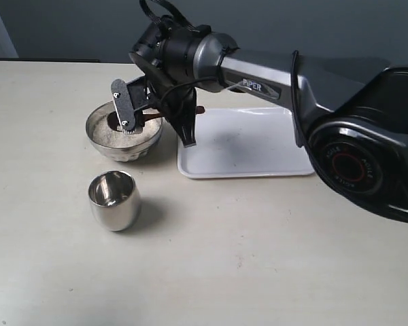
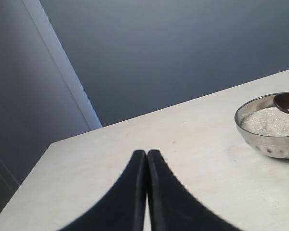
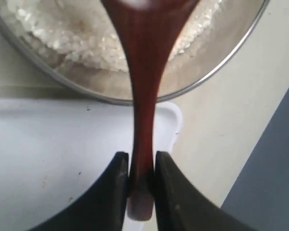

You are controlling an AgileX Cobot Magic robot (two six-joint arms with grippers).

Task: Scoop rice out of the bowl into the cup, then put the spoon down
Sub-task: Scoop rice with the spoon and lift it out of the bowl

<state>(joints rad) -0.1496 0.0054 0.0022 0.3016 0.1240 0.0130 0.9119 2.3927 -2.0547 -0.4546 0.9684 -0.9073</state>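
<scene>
The shiny metal bowl (image 1: pixel 122 139) stands left of the white tray and holds a pale bed of rice (image 1: pixel 105 136). In front of it stands the steel cup (image 1: pixel 113 198), upright. My right gripper (image 1: pixel 190 139) points down at the tray's left edge, shut on the handle of the dark wooden spoon (image 1: pixel 149 121). In the right wrist view the spoon (image 3: pixel 143 96) runs from the gripper (image 3: pixel 141 156) out over the rice (image 3: pixel 77 38) in the bowl (image 3: pixel 207 62). Its head (image 2: pixel 286 102) sits just above the rice (image 2: pixel 269 121). My left gripper (image 2: pixel 147 153) is shut and empty, well away from the bowl (image 2: pixel 267 144).
A white tray (image 1: pixel 258 153) lies right of the bowl, under the right arm, and shows beneath the fingers (image 3: pixel 53 159). The right arm's big black joint (image 1: pixel 367 149) fills the upper right side. Pale tabletop (image 1: pixel 258 258) stretches in front of the cup and the tray.
</scene>
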